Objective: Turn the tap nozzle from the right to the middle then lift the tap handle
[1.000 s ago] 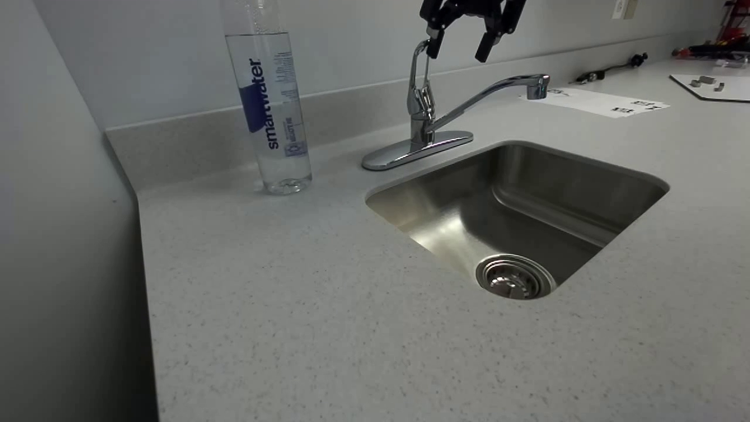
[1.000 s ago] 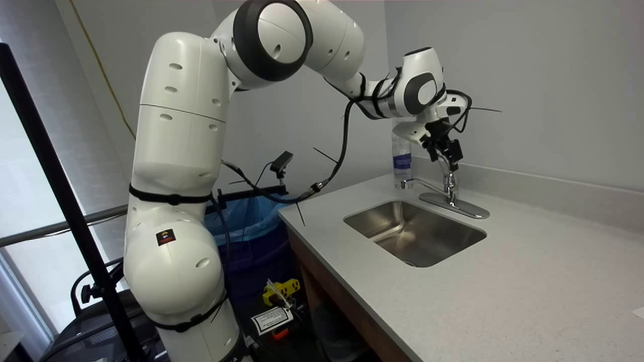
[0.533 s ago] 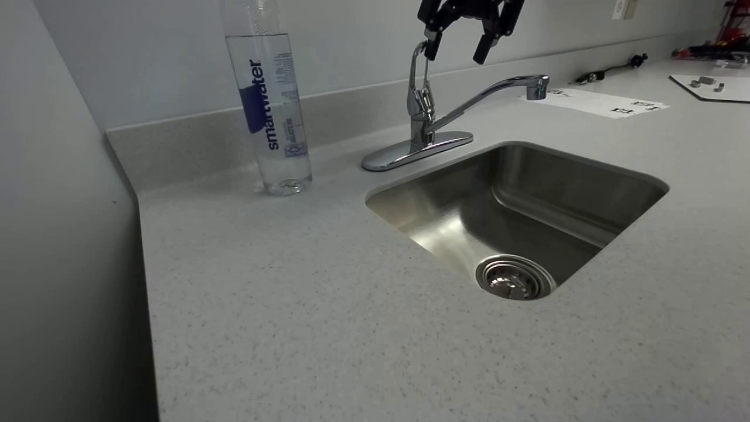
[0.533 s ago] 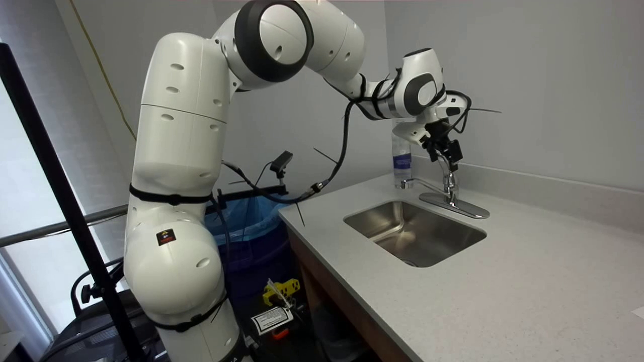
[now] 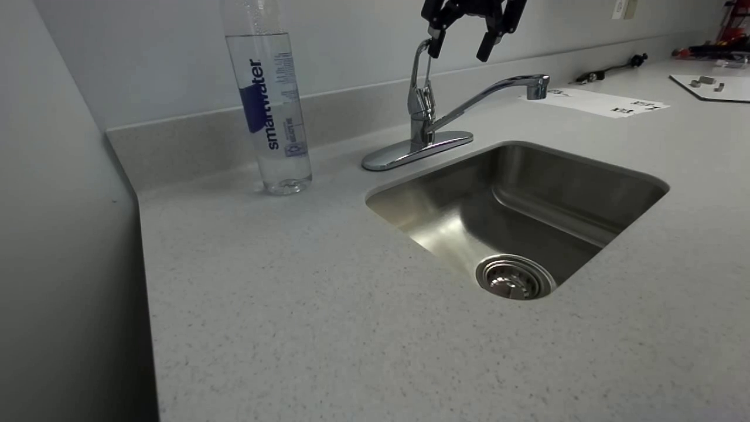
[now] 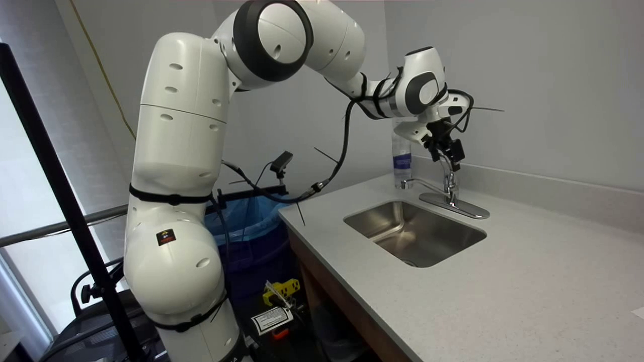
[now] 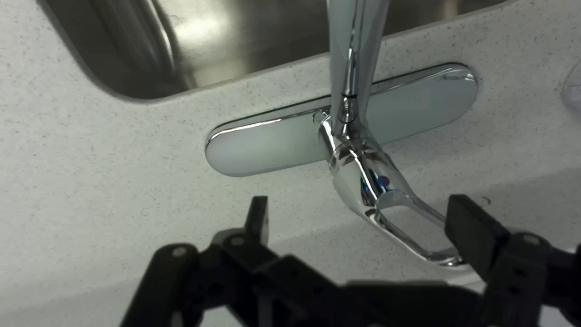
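The gripper [image 5: 459,55] has its two fingers wide apart, free room between; one overlaps the tip of the one handle [image 7: 376,190], touching or not I cannot tell. The handle rises above one plate [image 7: 263,145], just beside one sink [image 5: 527,202]; the single spout [image 7: 356,54] crosses the sink's edge. One bottle [image 5: 272,111] stands upright, well apart.

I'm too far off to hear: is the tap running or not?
Not running: in an exterior view, no stream falls from the tap nozzle, whose end is in plain sight.
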You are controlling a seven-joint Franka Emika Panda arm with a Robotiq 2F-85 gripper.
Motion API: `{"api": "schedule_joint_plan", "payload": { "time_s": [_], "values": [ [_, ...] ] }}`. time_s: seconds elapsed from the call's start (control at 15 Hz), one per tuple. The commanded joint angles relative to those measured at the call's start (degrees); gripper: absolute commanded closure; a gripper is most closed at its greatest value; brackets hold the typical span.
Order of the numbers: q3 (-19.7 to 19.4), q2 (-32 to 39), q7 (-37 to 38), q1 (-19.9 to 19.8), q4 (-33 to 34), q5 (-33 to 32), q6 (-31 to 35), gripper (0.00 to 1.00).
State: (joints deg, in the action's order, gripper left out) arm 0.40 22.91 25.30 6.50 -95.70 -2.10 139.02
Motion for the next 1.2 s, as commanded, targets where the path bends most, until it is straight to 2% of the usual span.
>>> {"api": "schedule_joint_plan", "payload": {
  "time_s": [0.0, 0.67, 1.13],
  "values": [
    [-0.53, -3.01, -2.05, -0.97, -1.13, 2.14, -0.83, 0.0],
    [-0.04, -11.24, -6.28, -3.66, -7.5, 5.61, -1.12, 0.0],
    [0.28, -20.96, -14.34, -4.88, -16.99, 10.67, -2.3, 0.0]
  ]
}}
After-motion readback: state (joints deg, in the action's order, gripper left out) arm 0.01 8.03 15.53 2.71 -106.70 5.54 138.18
